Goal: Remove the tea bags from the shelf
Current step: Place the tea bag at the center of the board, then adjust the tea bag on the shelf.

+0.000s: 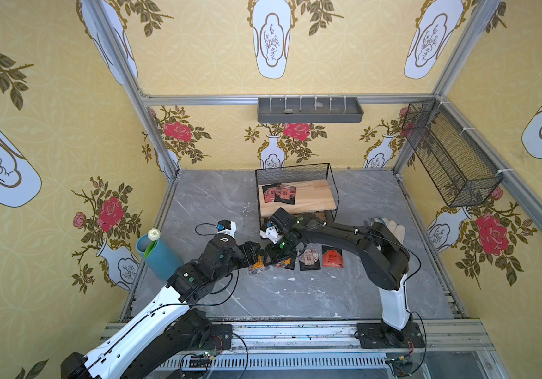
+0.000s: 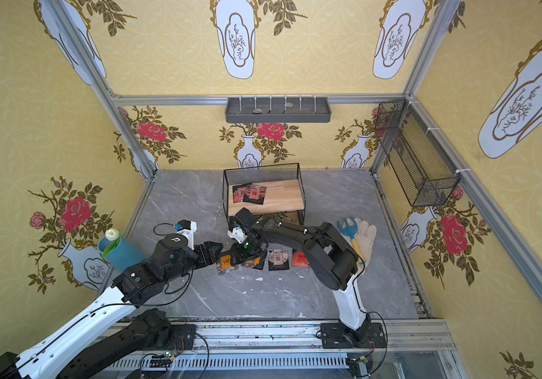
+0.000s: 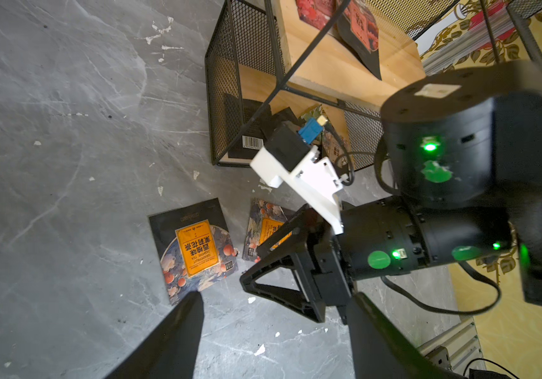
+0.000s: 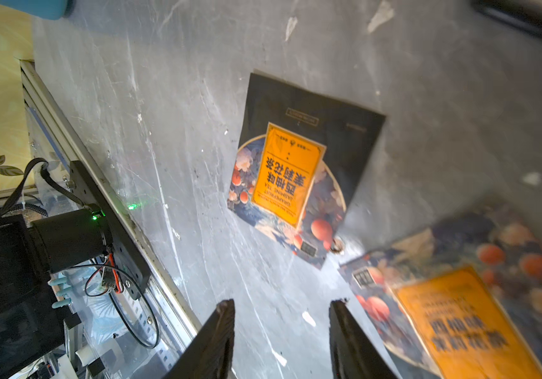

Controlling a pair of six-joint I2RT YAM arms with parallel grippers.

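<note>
Right wrist view: right tool [image 4: 282, 303] sits half-open, empty, near an orange tea bag [image 4: 299, 174] in front of the shelf [image 1: 315, 193], which looks light, floppy, slick; pinch an edge.

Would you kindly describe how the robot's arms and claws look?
The left arm and right arm each have a white lower link, black upper links and thin black cables. Round green stickers mark the joints. Each wrist carries a white camera bracket with a blue plug. The left claw and right claw are black, with tapering fingers.
</note>
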